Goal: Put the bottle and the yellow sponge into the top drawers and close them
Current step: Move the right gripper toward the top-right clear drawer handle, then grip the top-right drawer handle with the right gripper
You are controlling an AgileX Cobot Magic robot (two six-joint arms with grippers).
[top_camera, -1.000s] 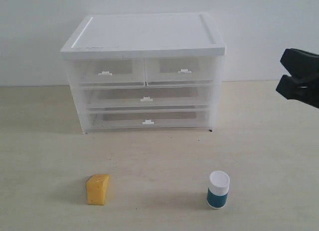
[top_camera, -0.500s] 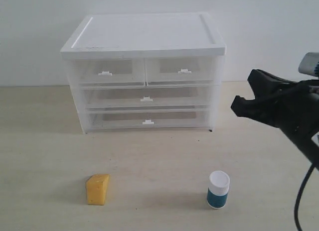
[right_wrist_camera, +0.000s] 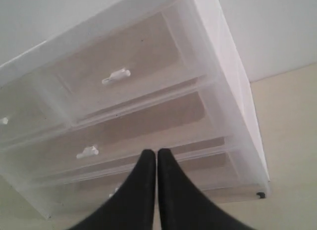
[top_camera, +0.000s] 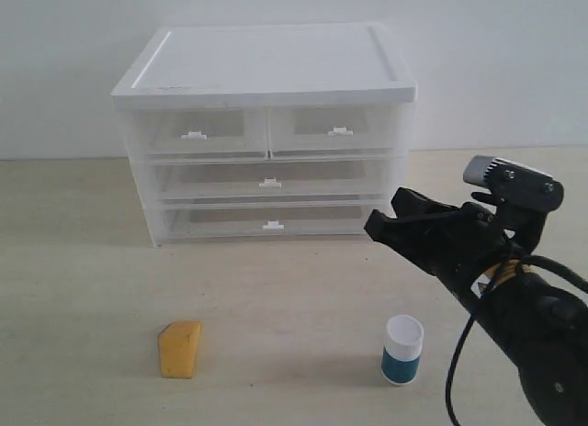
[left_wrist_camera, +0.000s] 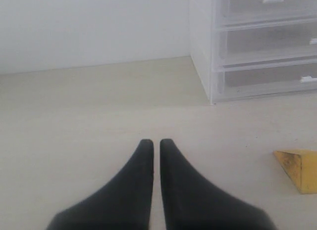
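Note:
The bottle, white-capped with a teal body, stands on the table at the front right. The yellow sponge lies at the front left and shows again in the left wrist view. Both top drawers, left and right, are closed in the white-topped cabinet. My right gripper hovers above and behind the bottle, in front of the cabinet's right corner, fingers together and empty. My left gripper is shut and empty over bare table, left of the sponge; the exterior view does not show it.
Two full-width drawers, middle and bottom, sit closed below the top pair. A white wall stands behind the cabinet. The right arm's body and cable fill the front right corner.
The right arm has swung in from the right edge, leftward and downward, to hang just in front of the cabinet's right side above the bottle. Sponge, bottle and drawers have not moved.

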